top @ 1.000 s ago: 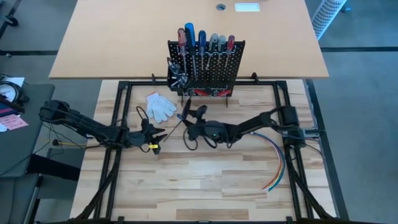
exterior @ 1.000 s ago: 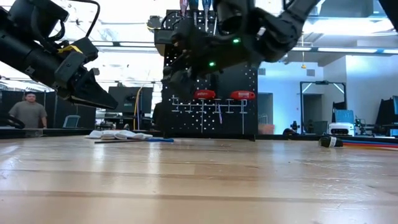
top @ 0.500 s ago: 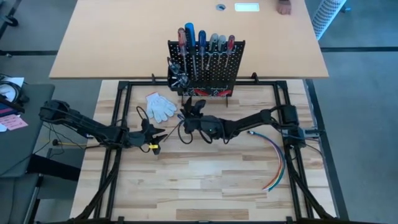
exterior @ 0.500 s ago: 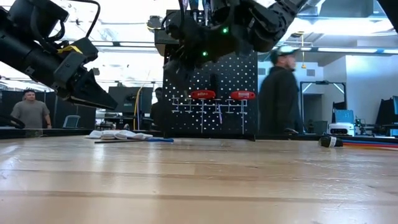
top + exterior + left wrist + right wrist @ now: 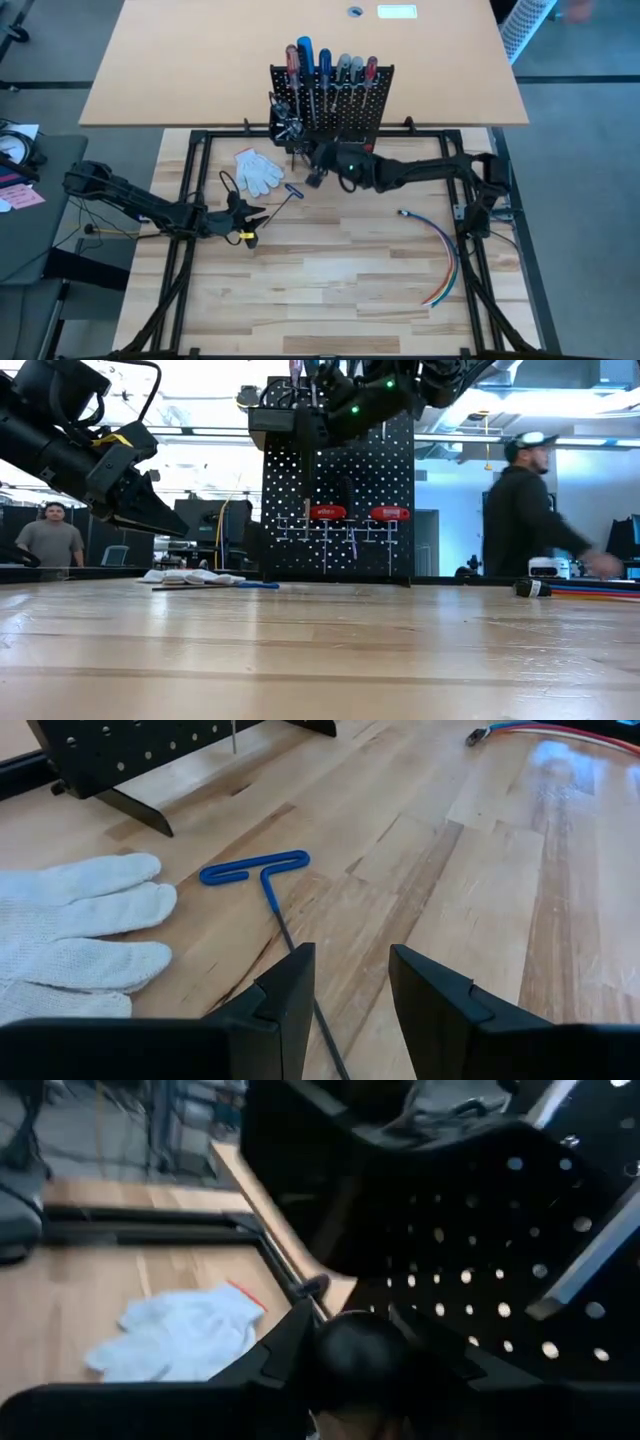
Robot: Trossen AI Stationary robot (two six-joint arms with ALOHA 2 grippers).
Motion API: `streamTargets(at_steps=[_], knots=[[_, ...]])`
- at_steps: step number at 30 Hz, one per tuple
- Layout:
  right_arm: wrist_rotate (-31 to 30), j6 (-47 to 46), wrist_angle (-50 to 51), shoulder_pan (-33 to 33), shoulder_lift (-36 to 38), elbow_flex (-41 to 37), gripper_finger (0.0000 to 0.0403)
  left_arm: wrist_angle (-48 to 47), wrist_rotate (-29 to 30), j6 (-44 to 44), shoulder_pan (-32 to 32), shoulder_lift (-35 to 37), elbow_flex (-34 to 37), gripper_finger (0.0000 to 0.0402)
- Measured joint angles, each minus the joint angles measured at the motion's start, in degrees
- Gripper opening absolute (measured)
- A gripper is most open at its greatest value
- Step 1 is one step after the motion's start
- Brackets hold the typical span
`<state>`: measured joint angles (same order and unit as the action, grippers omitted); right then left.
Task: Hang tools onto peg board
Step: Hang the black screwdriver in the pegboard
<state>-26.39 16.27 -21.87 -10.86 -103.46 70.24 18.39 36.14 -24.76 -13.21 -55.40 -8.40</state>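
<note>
The peg board (image 5: 350,118) stands upright at the table's far edge. Screwdrivers (image 5: 322,68) hang along its top row and red T-handled hex keys low down. My right gripper (image 5: 318,173) is high up, close in front of the board's left part, shut on a dark round-ended tool (image 5: 355,1355). A blue T-handled hex key (image 5: 255,870) lies flat on the table. My left gripper (image 5: 350,970) hovers open above the near end of its thin shaft (image 5: 300,960), touching nothing. My right gripper pinches the dark tool's rounded end (image 5: 350,1342) between its two fingers, lifted clear of the table right in front of the peg board. The gripper itself hides the rest of the tool, so which tool it is cannot be told.
White gloves (image 5: 259,170) lie left of the board's stand. A bundle of coloured wires (image 5: 445,258) lies at the right. A small black bin (image 5: 283,122) sits at the board's left side. In the room behind the table, a person (image 5: 525,510) walks by and another (image 5: 50,540) stands.
My right gripper has moved toward the table's far edge and up, from beside the hex key's blue handle to just in front of the peg board. The hex key has stayed on the table. A person has walked rightward across the room behind the table.
</note>
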Motion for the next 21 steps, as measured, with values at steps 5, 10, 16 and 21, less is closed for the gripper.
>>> streamTargets(at_steps=[5, 10, 16, 21], knots=[[5.0, -3.6, 0.1, -2.6, 0.6, 0.0, 0.0118, 0.0, 0.0, 0.0, 0.0, 0.0, 0.0, 0.0127], [5.3, -3.8, 0.4, -2.9, 0.8, 0.0, 0.0118, 0.0, 0.0, 0.0, 0.0, 0.0, 0.0, 0.0127], [5.5, -4.6, 3.4, -2.7, 1.6, 1.5, 0.0118, 0.0, 0.0, 0.0, 0.0, 0.0, 0.0, 0.0127], [7.0, -6.5, 8.4, -3.2, 1.5, 3.6, 0.0117, 0.0, 0.0, 0.0, 0.0, 0.0, 0.0, 0.0127]])
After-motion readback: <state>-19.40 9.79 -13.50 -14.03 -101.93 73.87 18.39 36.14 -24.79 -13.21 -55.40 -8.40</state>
